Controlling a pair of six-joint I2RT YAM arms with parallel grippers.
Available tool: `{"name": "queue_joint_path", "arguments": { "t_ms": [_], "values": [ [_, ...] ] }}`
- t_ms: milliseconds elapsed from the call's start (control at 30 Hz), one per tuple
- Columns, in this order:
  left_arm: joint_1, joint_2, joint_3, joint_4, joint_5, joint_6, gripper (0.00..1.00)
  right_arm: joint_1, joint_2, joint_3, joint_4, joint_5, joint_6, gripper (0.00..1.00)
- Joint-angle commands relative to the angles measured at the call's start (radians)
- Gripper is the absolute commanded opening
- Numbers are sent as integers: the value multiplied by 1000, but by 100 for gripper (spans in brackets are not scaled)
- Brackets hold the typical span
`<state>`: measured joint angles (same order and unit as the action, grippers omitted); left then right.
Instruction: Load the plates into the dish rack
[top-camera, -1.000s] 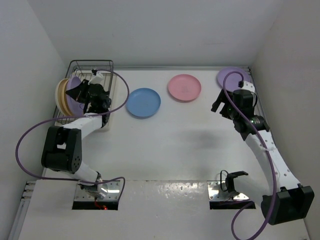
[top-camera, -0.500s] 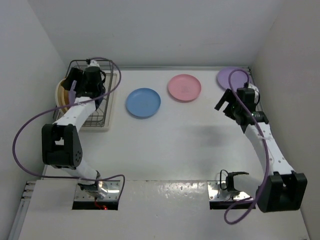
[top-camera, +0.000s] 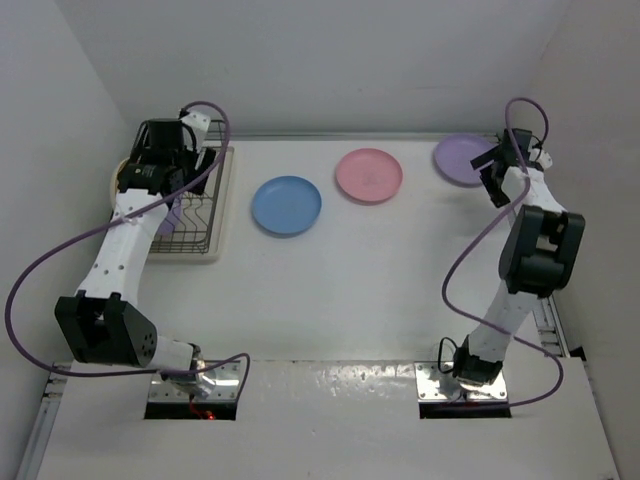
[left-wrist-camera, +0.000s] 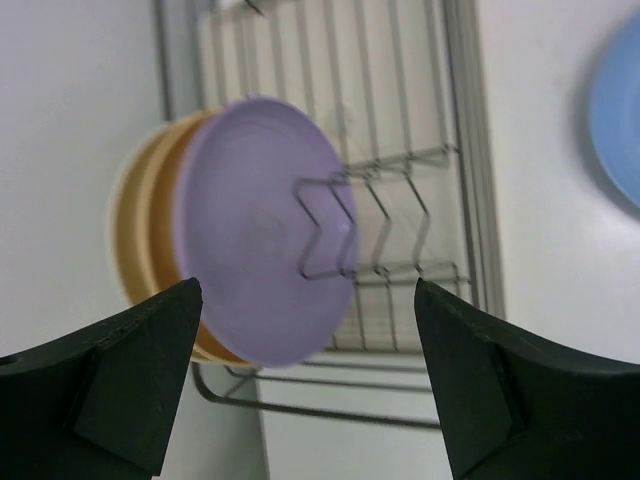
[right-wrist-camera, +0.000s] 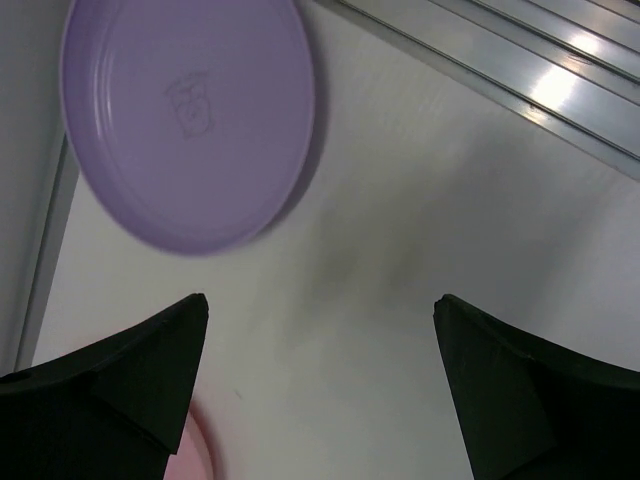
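Purple plate (left-wrist-camera: 265, 225) upright in dish rack (left-wrist-camera: 462, 150)

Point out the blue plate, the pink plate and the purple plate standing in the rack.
blue plate (top-camera: 287, 205): top external view, middle of its face.
pink plate (top-camera: 369, 175): top external view, middle of its face.
upright purple plate (left-wrist-camera: 250, 230): left wrist view, left half of its face.

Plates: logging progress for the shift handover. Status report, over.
Left tool open, empty, over the rack. Right tool open, empty, by the purple plate on the table. Blue plate and pink plate also flat on table. No obstruction seen.
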<state>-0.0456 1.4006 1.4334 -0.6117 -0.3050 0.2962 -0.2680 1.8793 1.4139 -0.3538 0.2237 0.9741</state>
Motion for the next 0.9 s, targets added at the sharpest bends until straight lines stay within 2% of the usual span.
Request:
{"name": "queue_joint_path", "arguments": {
  "t_ms": [0, 67, 100, 300, 433, 533, 567, 633, 733, 767, 833, 867],
  "values": [
    [-23, -8, 28, -192, 139, -26, 92, -16, 154, 136, 48, 84, 78, 94],
    [-62, -8, 19, -221, 139, -26, 92, -23, 205, 215, 67, 103, 98, 90],
    [-74, 6, 41, -230, 129, -26, 92, -27, 278, 227, 85, 100, 103, 88],
    [-131, 128, 202, -276, 129, -101, 92, -45, 459, 332, 165, 69, 164, 80],
    [-151, 204, 303, -289, 90, -120, 92, -40, 552, 427, 95, 65, 244, 74],
    [-169, 225, 340, -309, 61, -120, 92, -37, 589, 425, 92, 60, 328, 65],
    [-180, 238, 349, -309, 47, -120, 92, -36, 601, 427, 82, 77, 371, 59],
    [-180, 238, 358, -309, 38, -120, 92, -36, 607, 431, 49, 88, 402, 55],
    [-189, 238, 358, -309, 38, -111, 92, -34, 619, 435, 16, 109, 425, 40],
    [-189, 238, 358, -309, 38, -111, 92, -33, 626, 435, 18, 109, 426, 27],
    [-189, 238, 358, -309, 38, -111, 92, -39, 629, 435, -2, 109, 423, 11],
    [-189, 238, 367, -309, 38, -111, 92, -34, 623, 416, 2, 100, 416, 0]
  ]
}}
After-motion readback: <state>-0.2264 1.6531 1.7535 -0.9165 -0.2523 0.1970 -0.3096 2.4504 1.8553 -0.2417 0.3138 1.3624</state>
